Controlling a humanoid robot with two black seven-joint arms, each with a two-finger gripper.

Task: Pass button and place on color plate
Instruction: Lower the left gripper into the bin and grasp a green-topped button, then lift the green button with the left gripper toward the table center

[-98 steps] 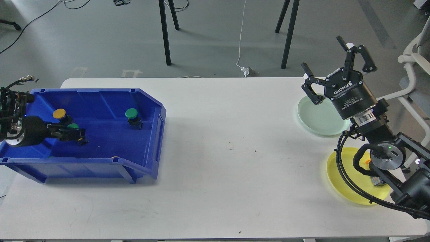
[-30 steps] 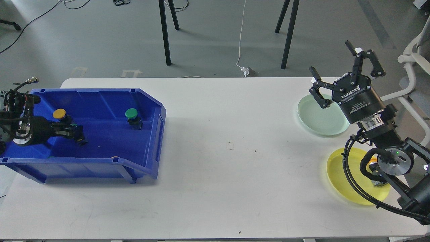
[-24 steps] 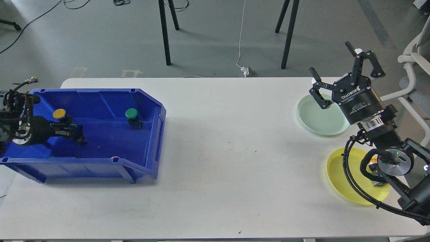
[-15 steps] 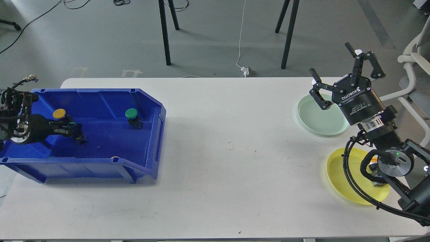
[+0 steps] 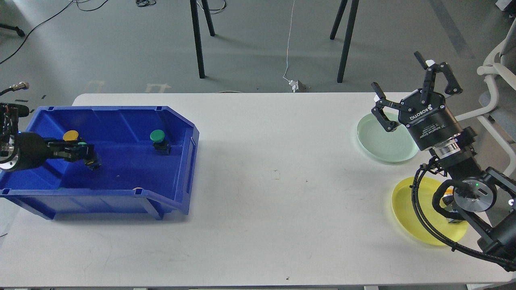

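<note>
My left gripper (image 5: 89, 157) is inside the blue bin (image 5: 177, 121), near its left end. It is shut on a green button (image 5: 82, 144) with a black base and holds it a little above the bin floor. A yellow button (image 5: 71, 135) stands just behind it. Another green button (image 5: 157, 137) stands further right in the bin. My right gripper (image 5: 403, 84) is open and empty, raised above the pale green plate (image 5: 381, 141). The yellow plate (image 5: 411, 209) lies nearer, with an orange button (image 5: 446, 198) on it, mostly hidden by my right arm.
The white table (image 5: 274, 181) runs between the bin and the plates. My right arm and its cables cover the right part of the yellow plate. A white chair (image 5: 496, 64) stands past the table's right edge.
My left gripper has drawn back to the left and risen slightly, with the green button in it. My right gripper moved a little right early on and has stayed still since.
</note>
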